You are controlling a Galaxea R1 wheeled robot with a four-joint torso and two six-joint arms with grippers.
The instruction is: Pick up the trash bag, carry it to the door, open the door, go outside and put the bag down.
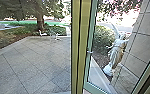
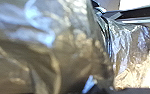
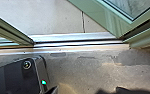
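Presently, the trash bag (image 2: pixel 73 50) is very close in front of the left wrist camera, with shiny, creased plastic, dark in some folds and pale or brownish where the light falls on it. I cannot tell if the left gripper is open, closed or gripping the bag, nor if the bag hangs or rests on something. For the right gripper also, I cannot tell if it is open or closed. The glass door (image 1: pixel 91 88) with green frame stands open, at an angle to the metal sill (image 3: pixel 73 37). This sill lies between the grey, stained floor (image 3: pixel 78 70) and the pale paving outside; at its other end from the door comes one more framed glass panel (image 3: pixel 12 31). In the head view, a yellow-green post (image 1: pixel 76 47) stands upright between the paved yard (image 1: pixel 36 60) and the door. Through the door glass I see a pale statue (image 1: pixel 116 53) beside a wall of big stone blocks (image 1: pixel 146 37), and a bush (image 1: pixel 102 38) near it. At the far edge of the yard there are two white objects, too small to name, and beyond this edge stands a tree (image 1: pixel 40 22).
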